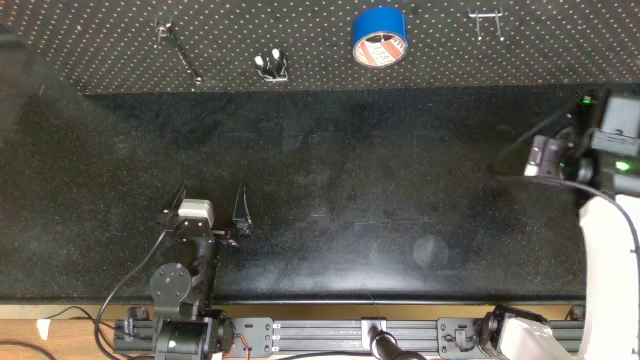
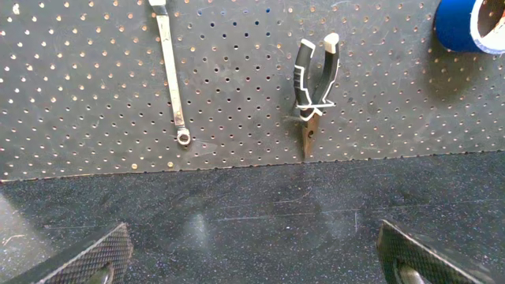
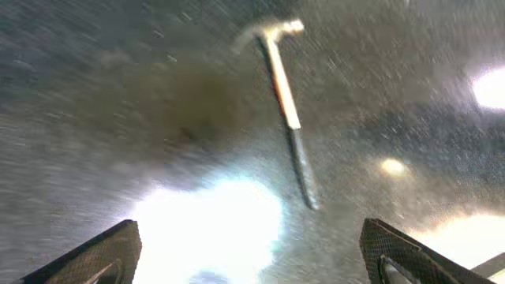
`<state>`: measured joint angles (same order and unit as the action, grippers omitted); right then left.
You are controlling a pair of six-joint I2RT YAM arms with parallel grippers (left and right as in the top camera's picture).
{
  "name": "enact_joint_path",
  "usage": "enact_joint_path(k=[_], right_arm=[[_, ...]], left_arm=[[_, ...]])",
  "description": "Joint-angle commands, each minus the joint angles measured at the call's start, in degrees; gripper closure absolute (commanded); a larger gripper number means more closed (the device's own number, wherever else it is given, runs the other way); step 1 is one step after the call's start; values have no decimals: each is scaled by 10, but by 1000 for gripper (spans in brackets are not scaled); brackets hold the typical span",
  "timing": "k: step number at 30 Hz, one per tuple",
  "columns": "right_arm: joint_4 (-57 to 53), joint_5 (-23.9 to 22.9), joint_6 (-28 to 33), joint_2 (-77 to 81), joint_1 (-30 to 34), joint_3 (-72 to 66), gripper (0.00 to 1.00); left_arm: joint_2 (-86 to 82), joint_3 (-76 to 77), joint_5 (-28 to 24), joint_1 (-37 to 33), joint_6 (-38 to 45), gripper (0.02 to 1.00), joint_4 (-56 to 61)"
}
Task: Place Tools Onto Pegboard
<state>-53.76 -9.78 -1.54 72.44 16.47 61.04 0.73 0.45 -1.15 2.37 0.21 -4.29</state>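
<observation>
Left hand [image 2: 252, 248] stood with fingers apart above the bench [image 2: 252, 197], facing wrench [image 2: 171, 71], pliers [image 2: 310, 118] and tape roll [image 2: 461, 24] hung on the pegboard [image 2: 79, 95]. Right hand [image 3: 251, 252], fingers apart, faced a blurred hammer [image 3: 286, 110]; what the hammer rested on could not be made out.

Left end effector [image 2: 252, 241], fingers [image 2: 83, 259] apart

left arm [image 1: 185, 275]: black round joints at 7 o'clock in the top view, with a silver block [image 1: 195, 211] at its head
left fingers [image 2: 83, 252]: black plates with a carbon weave
right arm [image 1: 608, 250]: white shell at 4 o'clock; black wrist [image 1: 600, 150] at 3 o'clock with green lights [image 1: 624, 166]
right fingers [image 3: 87, 252]: same black weave
cables [image 1: 515, 150]: thin, black, looping off both arms
rail [image 1: 300, 328]: black, slotted, screwed, at 6 o'clock
</observation>
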Motion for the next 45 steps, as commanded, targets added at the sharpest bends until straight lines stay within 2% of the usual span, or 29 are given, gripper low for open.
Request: enact_joint_path(k=[1, 3, 6, 13, 14, 16, 17, 19, 20, 22, 24, 26, 28, 31, 34, 37, 40, 43, 45], right_arm=[[0, 74, 142, 50, 78, -12, 93], [0, 110, 198, 86, 116, -12, 93], [-1, 139, 198, 146, 145, -12, 93], [-21, 132, 197, 174, 146, -12, 88], [-29, 105, 209, 174, 146, -12, 14], [-32, 73, 268, 174, 146, -12, 25], [-34, 77, 276, 174, 146, -12, 25], [-53, 103, 355, 174, 148, -12, 25], [-54, 104, 360, 174, 153, -12, 25], [-57, 126, 416, 174, 202, -12, 25], [-55, 129, 466, 174, 260, -12, 25], [-45, 128, 486, 174, 303, -12, 25], [-20, 126, 489, 179, 320, -12, 25], [11, 101, 499, 217, 320, -12, 25], [34, 100, 495, 245, 312, -12, 25], [62, 76, 450, 247, 257, -12, 25], [80, 59, 432, 267, 227, -11, 25], [102, 64, 426, 287, 228, -11, 25], [109, 97, 422, 291, 228, -11, 25]], left_arm=[[-4, -1, 5, 3, 7, 23, -4], [-4, -1, 5, 3, 7, 25, -4], [-4, -1, 5, 3, 7, 23, -4], [-4, -1, 5, 3, 7, 23, -4], [-4, -1, 5, 3, 7, 23, -4], [-4, -1, 5, 3, 7, 23, -4], [-4, -1, 5, 3, 7, 23, -4], [-4, -1, 5, 3, 7, 23, -4], [-4, -1, 5, 3, 7, 23, -4], [-4, -1, 5, 3, 7, 23, -4], [-4, -1, 5, 3, 7, 23, -4], [-4, -1, 5, 3, 7, 23, -4], [-4, -1, 5, 3, 7, 23, -4], [-4, -1, 5, 3, 7, 25, -4], [-4, -1, 5, 3, 7, 23, -4], [-4, -1, 5, 3, 7, 23, -4], [-4, -1, 5, 3, 7, 23, -4], [-4, -1, 5, 3, 7, 23, -4], [-4, -1, 5, 3, 7, 23, -4]])
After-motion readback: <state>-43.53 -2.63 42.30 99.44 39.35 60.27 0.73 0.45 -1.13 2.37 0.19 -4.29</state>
